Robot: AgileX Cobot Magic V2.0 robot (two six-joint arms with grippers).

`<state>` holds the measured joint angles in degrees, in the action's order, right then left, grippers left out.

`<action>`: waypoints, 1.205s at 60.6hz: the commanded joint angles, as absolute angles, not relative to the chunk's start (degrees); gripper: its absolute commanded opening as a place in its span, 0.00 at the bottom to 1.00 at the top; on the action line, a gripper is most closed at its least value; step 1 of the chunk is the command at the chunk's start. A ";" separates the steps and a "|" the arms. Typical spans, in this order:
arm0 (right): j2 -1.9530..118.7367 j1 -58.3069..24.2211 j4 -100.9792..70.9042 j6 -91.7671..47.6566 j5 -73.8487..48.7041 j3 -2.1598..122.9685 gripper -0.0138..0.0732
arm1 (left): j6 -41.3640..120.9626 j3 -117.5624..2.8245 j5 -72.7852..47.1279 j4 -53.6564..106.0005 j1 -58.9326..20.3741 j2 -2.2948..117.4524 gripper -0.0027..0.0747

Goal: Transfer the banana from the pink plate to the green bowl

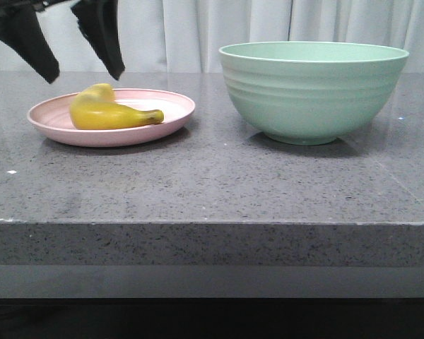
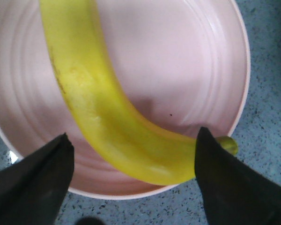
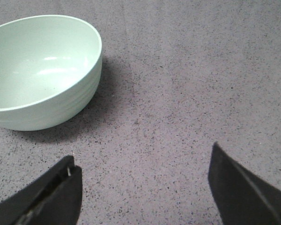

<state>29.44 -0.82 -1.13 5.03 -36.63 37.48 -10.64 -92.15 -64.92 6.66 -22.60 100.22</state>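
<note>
on the left side of the grey stone table (image 1: 212, 183) the pink plate (image 1: 56, 123) is seen, and the banana (image 1: 109, 113) is lying in it. the banana is yellow and curved, and its dark stem tip is turned to the right, toward the green bowl (image 1: 312, 92). the bowl is set on the right side of the table, well apart from the plate, and nothing is seen inside it in the right wrist view.

the left gripper (image 1: 85, 70) is held just above the plate, over the far left part of the banana. its two black fingers (image 2: 33, 187) are spread wide apart, and nothing is held between them. in the left wrist view the banana is seen between the two fingers, but it is not touched by them.

the right gripper (image 3: 143, 187) is also spread wide, with nothing held. it is kept above the bare table, near the bowl. a white curtain (image 1: 198, 32) is hung behind the table.
</note>
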 commanded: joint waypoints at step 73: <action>30.10 -0.54 -2.39 4.44 -32.19 38.96 0.82 | -18.99 -97.04 -63.00 2.21 -22.34 106.39 0.68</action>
